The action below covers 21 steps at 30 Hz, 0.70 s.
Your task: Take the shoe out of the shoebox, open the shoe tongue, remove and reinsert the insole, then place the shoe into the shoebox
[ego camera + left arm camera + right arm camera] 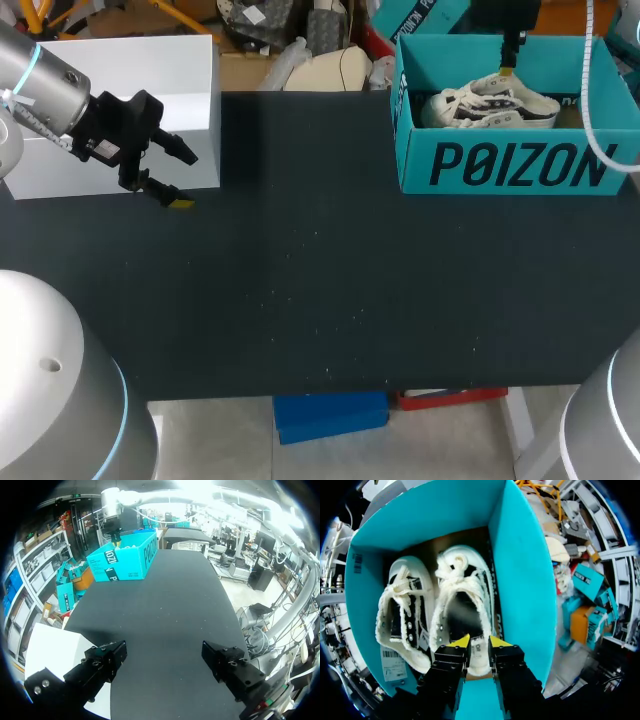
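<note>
Head view: at the upper left the left hand [186, 180] is spread open and empty beside a white box [180, 70]. At the upper right the teal shoebox [510, 165] holds white shoes [490, 105], with the right hand [508, 70] above them.

Left wrist view: the left hand [164, 655] gapes over the black tabletop [170, 605], with the shoebox [125, 557] far ahead.

Right wrist view: the right hand [479, 641], with a narrow gap between its fingers and holding nothing, hangs over one shoe [462, 605].

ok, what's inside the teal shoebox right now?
Inside the shoebox: two white sneakers side by side, openings up, one beside the other. The right gripper hides one heel; the box floor beneath them is covered.
</note>
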{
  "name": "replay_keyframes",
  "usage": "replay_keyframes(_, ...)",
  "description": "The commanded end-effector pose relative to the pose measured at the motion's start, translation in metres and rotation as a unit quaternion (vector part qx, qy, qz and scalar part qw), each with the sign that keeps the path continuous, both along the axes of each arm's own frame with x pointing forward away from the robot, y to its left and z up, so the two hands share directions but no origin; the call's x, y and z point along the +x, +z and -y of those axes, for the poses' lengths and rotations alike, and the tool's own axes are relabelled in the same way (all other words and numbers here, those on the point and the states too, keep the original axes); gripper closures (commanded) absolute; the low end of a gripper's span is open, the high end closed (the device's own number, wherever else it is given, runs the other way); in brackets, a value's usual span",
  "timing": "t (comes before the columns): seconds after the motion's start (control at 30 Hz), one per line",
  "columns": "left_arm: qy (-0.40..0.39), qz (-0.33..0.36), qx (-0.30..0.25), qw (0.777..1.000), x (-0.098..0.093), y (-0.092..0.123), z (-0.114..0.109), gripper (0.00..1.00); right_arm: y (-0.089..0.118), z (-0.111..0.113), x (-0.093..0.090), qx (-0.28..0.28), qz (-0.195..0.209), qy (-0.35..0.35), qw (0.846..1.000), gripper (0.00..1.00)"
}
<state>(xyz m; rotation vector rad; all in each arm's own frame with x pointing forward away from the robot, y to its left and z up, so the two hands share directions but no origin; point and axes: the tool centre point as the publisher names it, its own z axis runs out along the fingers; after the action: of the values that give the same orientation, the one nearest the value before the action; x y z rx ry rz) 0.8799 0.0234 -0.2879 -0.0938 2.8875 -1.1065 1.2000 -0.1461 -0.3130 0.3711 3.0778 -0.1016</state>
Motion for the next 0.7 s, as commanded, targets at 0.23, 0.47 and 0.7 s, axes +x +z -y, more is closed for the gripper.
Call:
replay_keyframes(0.23,0.001,0.002,0.0,1.0,0.0,-0.001,0.0,0.0,0.092,-0.067,-0.11,-0.025,0.076,0.028,0.996,0.71)
replay_keyframes(0.47,0.001,0.002,0.0,1.0,0.0,-0.001,0.0,0.0,0.115,-0.118,-0.165,-0.019,0.09,0.028,0.995,0.65)
replay_keyframes(0.7,0.001,0.002,0.0,1.0,0.0,-0.001,0.0,0.0,0.118,-0.163,-0.214,-0.009,0.095,0.029,0.995,0.52)
